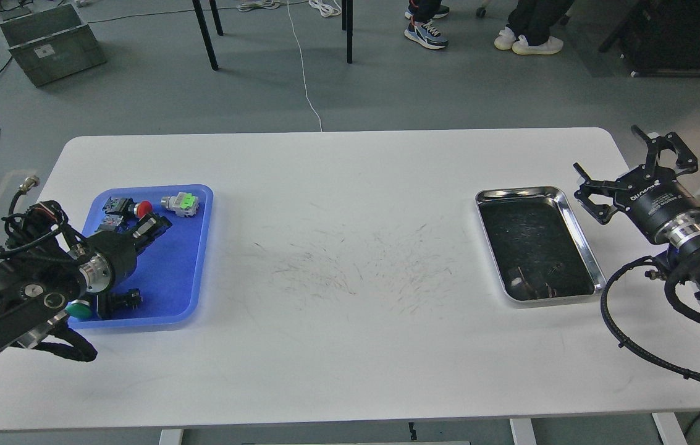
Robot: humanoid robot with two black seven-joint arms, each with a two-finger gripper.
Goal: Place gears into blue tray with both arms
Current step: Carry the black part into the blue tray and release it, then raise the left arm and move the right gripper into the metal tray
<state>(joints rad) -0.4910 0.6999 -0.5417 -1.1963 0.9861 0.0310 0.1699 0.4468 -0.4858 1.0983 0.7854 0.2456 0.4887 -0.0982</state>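
Gears (116, 205) seem to lie already in the blue tray (192, 259), though they are small and dark. Our left gripper (153, 227) hovers low over it for release; its fingers we cannot tell. Our right gripper (628, 173) waits beside the steel tray (586, 247), fingers spread.

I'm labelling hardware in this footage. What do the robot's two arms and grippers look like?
Both arms are black with silver wrist rings and looped black cables. The right gripper is a claw with thin angular black fingers on a cylindrical black body bearing white lettering. The left gripper is black too, seen mostly end-on; a green round cap lies in the blue tray beneath its arm.
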